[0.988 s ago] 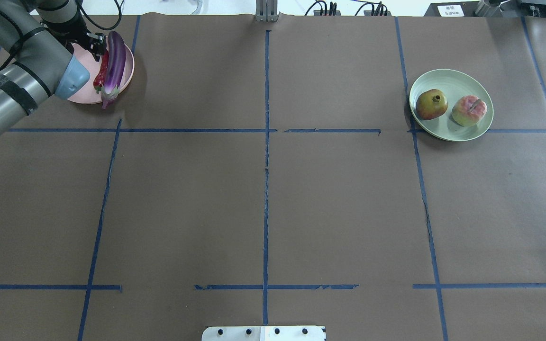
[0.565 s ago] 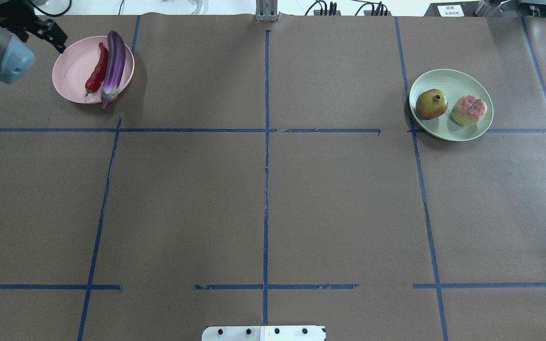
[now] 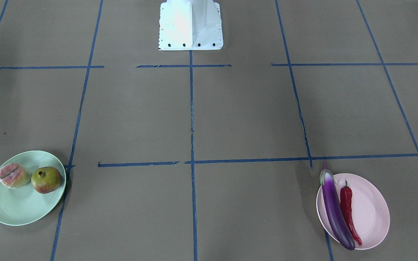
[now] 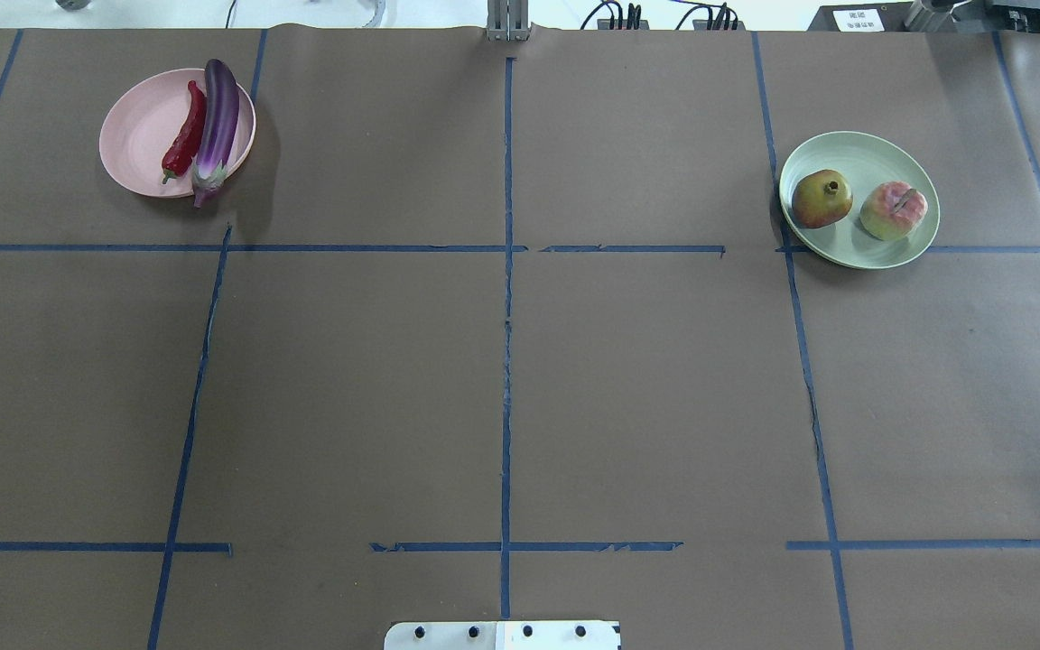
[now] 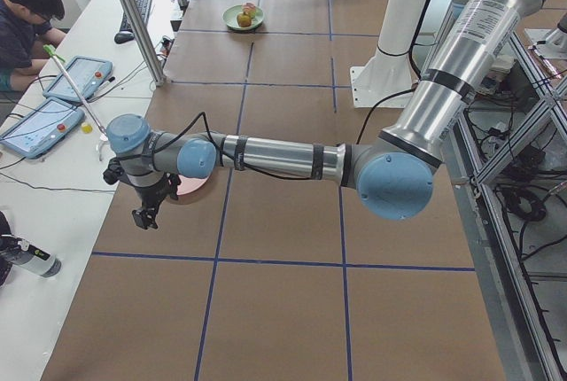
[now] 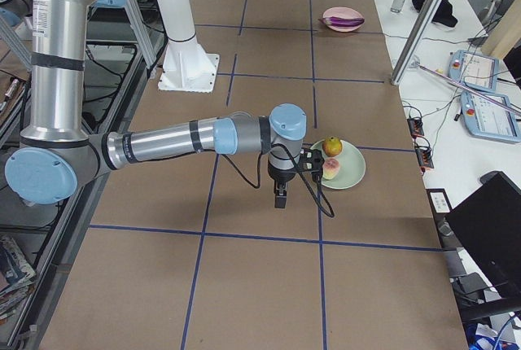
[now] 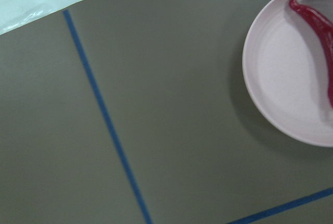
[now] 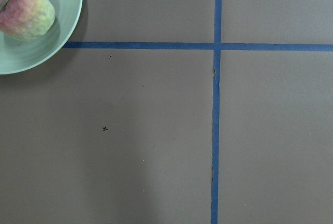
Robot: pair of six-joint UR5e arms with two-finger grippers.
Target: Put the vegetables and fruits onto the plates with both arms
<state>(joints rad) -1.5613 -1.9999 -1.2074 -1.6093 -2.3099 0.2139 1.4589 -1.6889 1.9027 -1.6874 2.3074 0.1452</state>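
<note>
Produce sorted on two plates, arms withdrawn. Pink plate (image 4: 136,135) at the table's (image 4: 502,379) far left carries the eggplant (image 4: 218,122) and, touching it along its side, the chili pepper (image 4: 186,135); the eggplant's stem end overhangs the rim. Green plate (image 4: 872,153) at the far right carries the pomegranate (image 4: 821,199) and the peach (image 4: 893,210), side by side and slightly apart.

Left gripper (image 5: 144,214) hangs pointing down just beside the pink plate; right gripper (image 6: 281,197) hangs likewise beside the green plate. Both appear only in the side views, fully open and holding nothing.

Writing: a white label (image 4: 854,19) beyond the table's far edge, too small to read; a small black cross (image 8: 105,128) on the brown paper.
</note>
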